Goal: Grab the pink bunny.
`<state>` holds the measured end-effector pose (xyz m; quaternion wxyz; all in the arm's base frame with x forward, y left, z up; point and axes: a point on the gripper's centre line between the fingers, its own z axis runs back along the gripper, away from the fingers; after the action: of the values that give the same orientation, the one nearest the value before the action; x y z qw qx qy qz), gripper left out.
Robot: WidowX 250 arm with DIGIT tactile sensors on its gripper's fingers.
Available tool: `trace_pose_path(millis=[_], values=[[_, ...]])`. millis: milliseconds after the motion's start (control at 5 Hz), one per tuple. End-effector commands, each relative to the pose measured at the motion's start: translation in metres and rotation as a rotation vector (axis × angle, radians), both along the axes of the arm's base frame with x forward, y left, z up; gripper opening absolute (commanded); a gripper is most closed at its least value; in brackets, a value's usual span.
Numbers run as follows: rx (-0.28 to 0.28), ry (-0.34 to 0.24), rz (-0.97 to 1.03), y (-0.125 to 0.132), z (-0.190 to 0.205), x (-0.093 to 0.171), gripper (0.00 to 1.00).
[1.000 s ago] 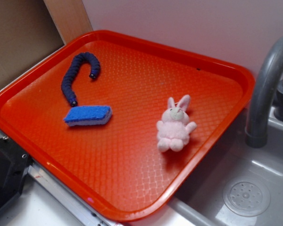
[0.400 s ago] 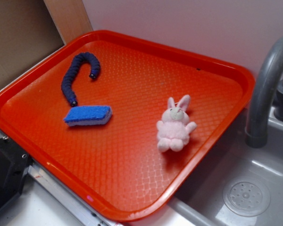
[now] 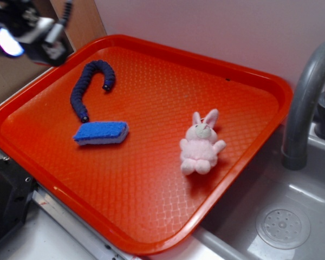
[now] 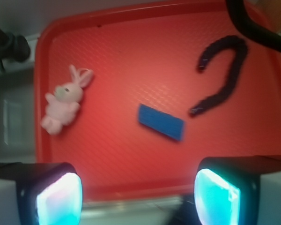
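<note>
The pink bunny lies face up on the right part of the orange tray, ears toward the back wall. It also shows in the wrist view, at the left. My gripper has entered at the top left corner, high above the tray's far left edge and far from the bunny. In the wrist view the gripper is open and empty, its two pads wide apart over the tray's near rim.
A blue sponge and a dark blue braided rope lie on the tray's left part. A grey faucet and sink stand at the right. A wall runs behind the tray.
My gripper has come into the exterior view at the top left; it was out of view before. The bunny, sponge and rope have not moved.
</note>
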<state>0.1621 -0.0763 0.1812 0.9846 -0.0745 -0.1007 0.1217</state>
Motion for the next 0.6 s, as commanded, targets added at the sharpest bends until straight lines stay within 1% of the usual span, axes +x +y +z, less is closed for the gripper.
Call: trace_pose_path(millis=[0, 200, 400], values=[[-0.188, -0.051, -0.039, -0.033, -0.041, 0.06, 1.0], [-0.143, -0.026, -0.066, -0.05, -0.06, 0.081, 1.0], [-0.103, 0.019, -0.116, -0.067, -0.082, 0.095, 1.0]])
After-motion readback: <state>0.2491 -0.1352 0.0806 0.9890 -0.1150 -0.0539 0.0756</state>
